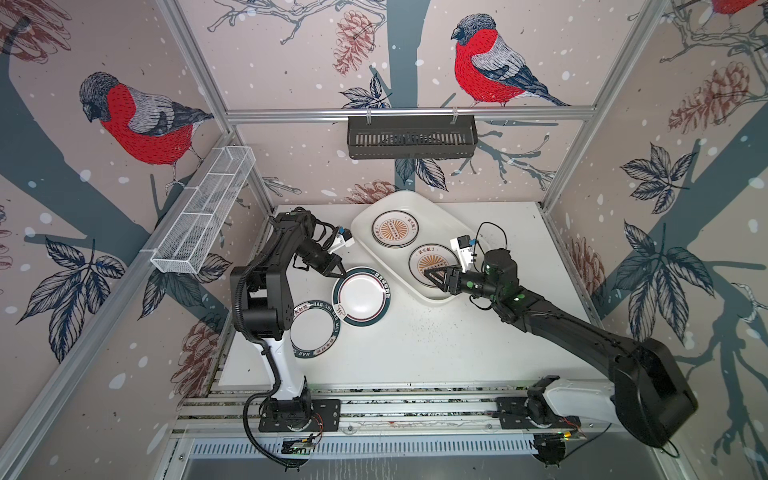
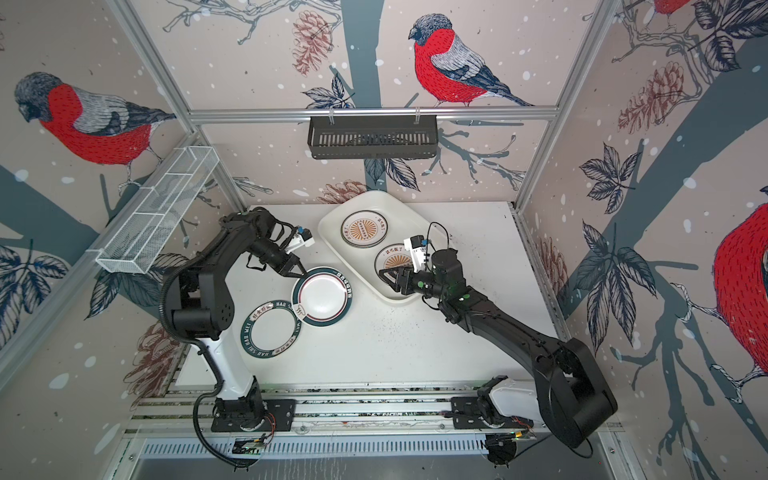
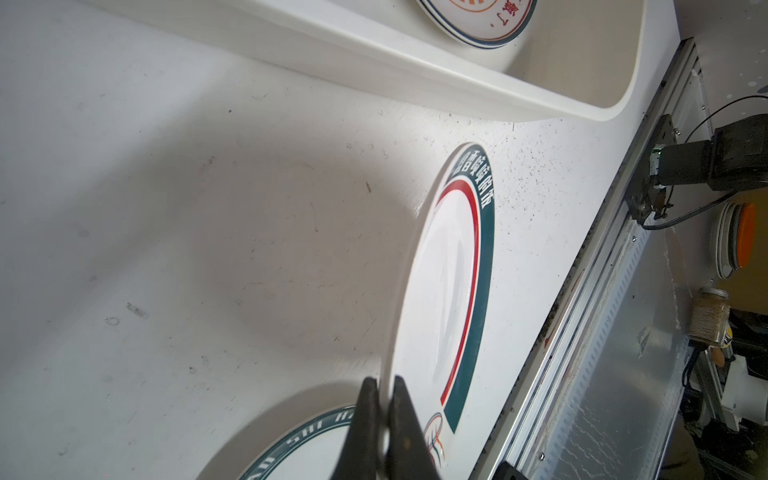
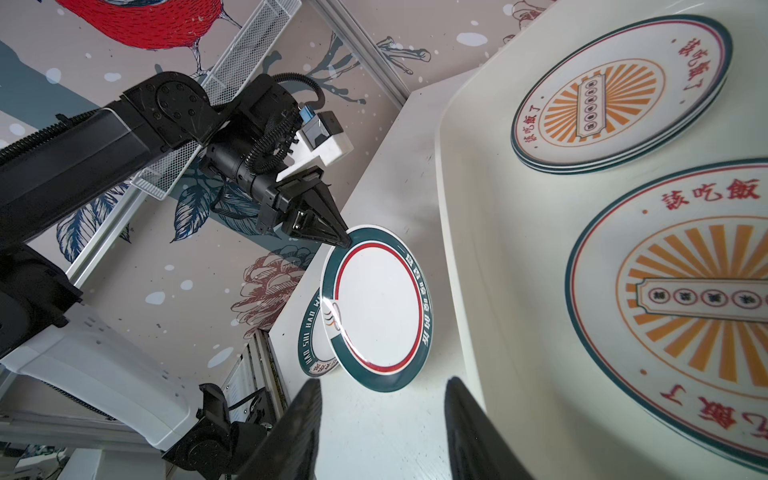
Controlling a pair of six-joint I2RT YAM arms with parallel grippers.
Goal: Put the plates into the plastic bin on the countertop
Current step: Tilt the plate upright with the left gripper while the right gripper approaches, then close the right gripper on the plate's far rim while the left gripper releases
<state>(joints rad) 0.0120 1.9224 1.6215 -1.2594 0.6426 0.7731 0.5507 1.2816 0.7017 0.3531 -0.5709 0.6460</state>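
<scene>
My left gripper [image 1: 341, 274] [image 2: 304, 273] [image 3: 384, 386] is shut on the rim of a white plate with a teal and red band [image 1: 360, 296] [image 2: 322, 296] [image 3: 449, 291] [image 4: 376, 307]. The plate is tilted, and its low side overlaps a teal lettered plate [image 1: 313, 330] [image 2: 270, 328] [image 4: 311, 336] lying flat on the countertop [image 1: 436, 340]. The plastic bin [image 1: 436, 218] [image 2: 399, 212] [image 4: 478, 208] holds orange sunburst plates: a small stack at the far end [image 1: 395, 228] [image 4: 619, 99] and one nearer [image 1: 432, 264] [image 4: 685, 307]. My right gripper [image 1: 430, 277] [image 2: 384, 276] [image 4: 382, 386] is open and empty above the bin.
A black slotted basket [image 1: 411, 137] hangs on the back wall. A white wire mesh basket [image 1: 203, 216] hangs on the left wall, above my left arm. Aluminium rails [image 1: 415, 407] carrying both arm bases run along the front edge.
</scene>
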